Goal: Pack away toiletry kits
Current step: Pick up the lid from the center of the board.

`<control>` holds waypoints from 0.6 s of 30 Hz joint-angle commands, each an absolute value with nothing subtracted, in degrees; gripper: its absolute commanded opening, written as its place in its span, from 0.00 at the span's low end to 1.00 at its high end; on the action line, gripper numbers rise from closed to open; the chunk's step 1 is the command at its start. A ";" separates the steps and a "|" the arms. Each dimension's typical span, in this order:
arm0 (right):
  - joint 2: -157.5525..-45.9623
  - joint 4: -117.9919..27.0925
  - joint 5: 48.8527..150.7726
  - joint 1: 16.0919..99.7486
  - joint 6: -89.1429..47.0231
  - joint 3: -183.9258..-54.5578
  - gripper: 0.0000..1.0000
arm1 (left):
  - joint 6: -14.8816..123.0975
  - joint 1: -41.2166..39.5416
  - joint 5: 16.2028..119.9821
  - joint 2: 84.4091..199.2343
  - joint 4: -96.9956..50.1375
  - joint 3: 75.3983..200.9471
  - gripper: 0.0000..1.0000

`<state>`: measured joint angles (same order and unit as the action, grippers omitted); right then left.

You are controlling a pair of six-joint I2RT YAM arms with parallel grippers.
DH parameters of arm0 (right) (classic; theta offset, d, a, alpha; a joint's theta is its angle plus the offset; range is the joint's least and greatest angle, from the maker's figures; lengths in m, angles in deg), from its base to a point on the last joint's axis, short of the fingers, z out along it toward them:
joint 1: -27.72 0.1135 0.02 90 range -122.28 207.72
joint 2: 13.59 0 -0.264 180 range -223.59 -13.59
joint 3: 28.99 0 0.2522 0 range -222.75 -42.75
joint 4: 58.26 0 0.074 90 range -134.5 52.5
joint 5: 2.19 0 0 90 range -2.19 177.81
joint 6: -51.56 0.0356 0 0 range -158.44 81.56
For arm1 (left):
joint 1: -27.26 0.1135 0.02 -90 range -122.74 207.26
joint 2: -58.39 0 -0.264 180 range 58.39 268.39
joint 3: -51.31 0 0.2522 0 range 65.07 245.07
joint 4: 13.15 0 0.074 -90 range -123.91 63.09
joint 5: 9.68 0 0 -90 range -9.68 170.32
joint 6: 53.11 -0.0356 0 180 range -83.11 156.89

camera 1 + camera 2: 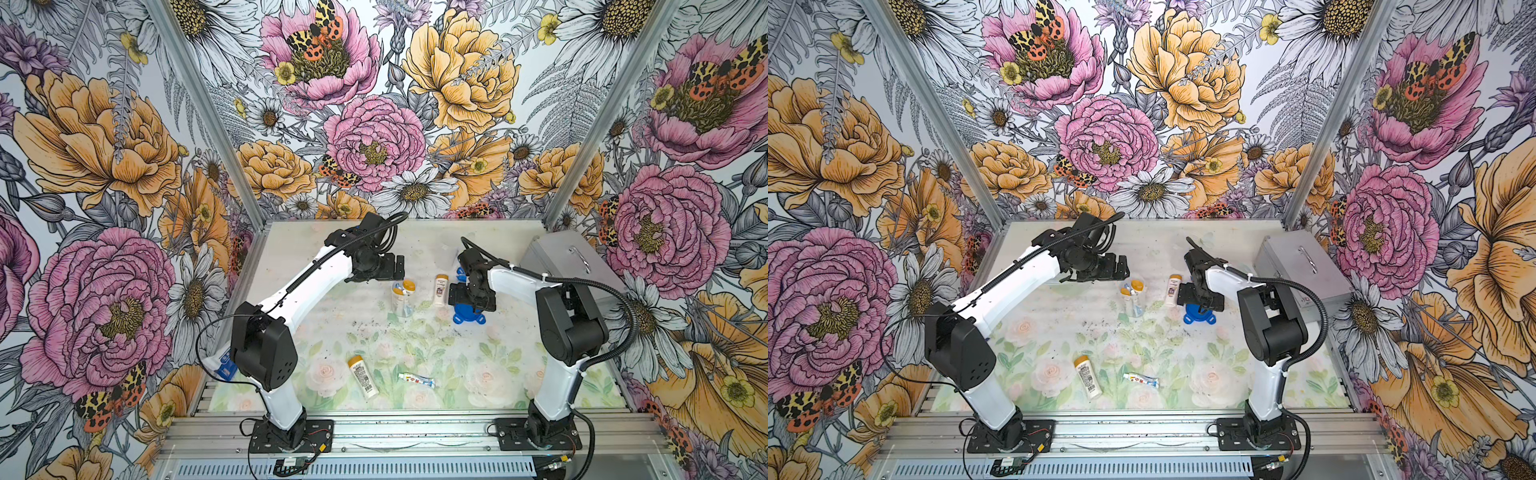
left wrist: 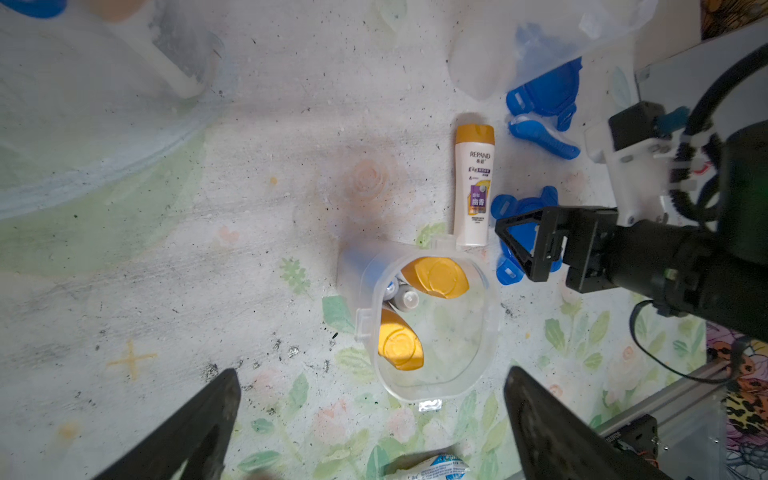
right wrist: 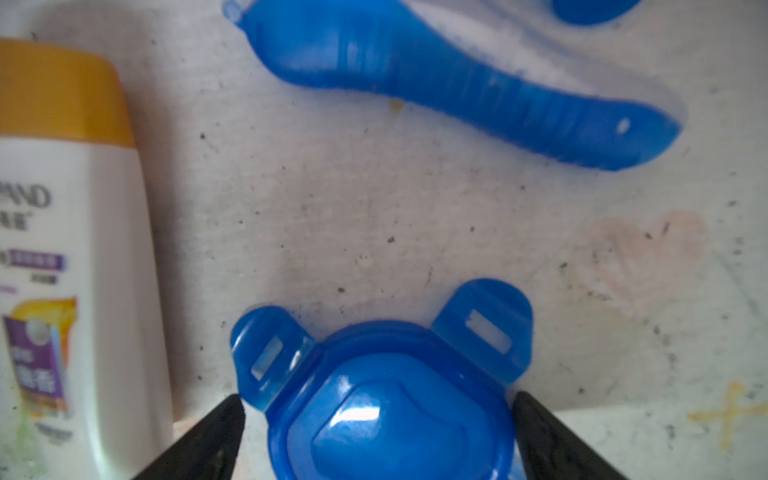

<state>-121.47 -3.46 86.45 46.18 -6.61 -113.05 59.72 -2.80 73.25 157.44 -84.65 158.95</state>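
**Both hands wide, one cup partly filled**

My left hand [image 1: 399, 267] hung above the bench [image 1: 519, 365] with its fingers spread wide and nothing between them. Near the front edge, well apart from both hands, a small white plastic bottle with an orange cap [image 1: 363, 376] lay flat. A small white-and-blue toothpaste tube [image 1: 417, 380] lay just to its right.

Further back, just right of my left hand, a clear plastic cup [image 2: 457, 353] stood mouth up. It held two orange-capped bottles [image 2: 434, 276] and a small white-capped tube [image 2: 409, 299] between them. Just beside the cup a third white orange-capped bottle [image 2: 473, 187] lay on its back, label up.

Right of that bottle a blue four-tab plastic lid [image 3: 386, 407] lay on the bench. My right hand [image 1: 471, 305] was low over it, spread wide, with one finger on either side of the lid. I could not tell whether the fingers touched it.

Beyond the lid lay a blue plastic toothbrush [image 3: 457, 95], then a second blue lid [image 2: 544, 91] beside another clear cup [image 1: 446, 254]. At the far right stood a silver metal case with a handle [image 1: 569, 266].
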 commanded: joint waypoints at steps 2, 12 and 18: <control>-122.48 -3.54 85.74 46.59 -7.67 -113.62 0.99 | 61.23 -1.02 70.70 153.82 -81.41 157.86 0.99; -120.47 -3.36 88.87 47.33 -9.04 -109.06 0.93 | 61.54 0.09 70.87 152.92 -80.38 157.02 0.98; -120.92 -3.37 88.25 47.66 -8.82 -108.36 0.93 | 61.77 0.89 70.60 152.79 -79.69 157.13 0.99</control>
